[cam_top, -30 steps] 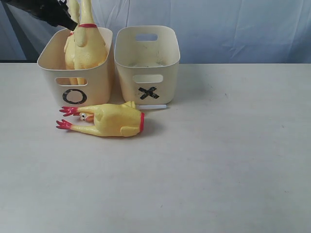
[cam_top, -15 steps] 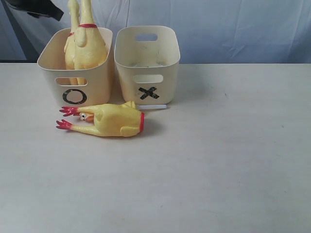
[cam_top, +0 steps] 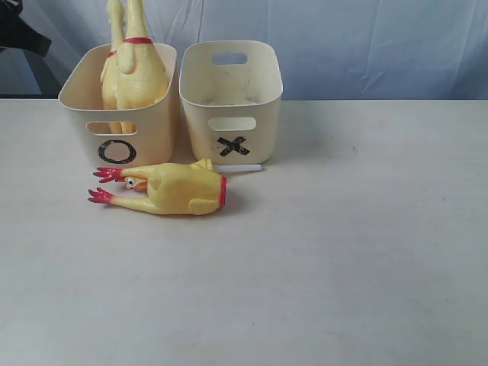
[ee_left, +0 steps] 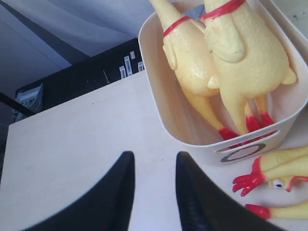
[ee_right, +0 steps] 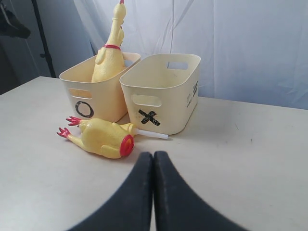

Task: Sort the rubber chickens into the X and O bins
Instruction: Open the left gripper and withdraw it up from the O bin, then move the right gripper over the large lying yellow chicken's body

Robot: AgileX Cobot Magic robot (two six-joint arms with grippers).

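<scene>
On the tabletop [cam_top: 343,267] just before the O bin [cam_top: 156,126] and X bin [cam_top: 194,126], grip the short rubber chicken [cam_top: 175,191] across its plump body, likely for X, first opening the right claw [ee_right: 153,161], pinched shut on nothing; left claw [ee_left: 155,159] parted, empty.

Chickens [ee_left: 231,43]: yellow rubbery skin, finely pimpled, soft sheen — red bands [ee_left: 221,9] glossier. Bins [cam_top: 229,84]: cream plastic, smooth, satin. Table [cam_top: 343,267]: pale, matt, faintly mottled. Backdrop [cam_top: 366,46]: creased cloth, matt. Left fingers [ee_left: 202,211] — black, matt, ribbed on the inner face.
</scene>
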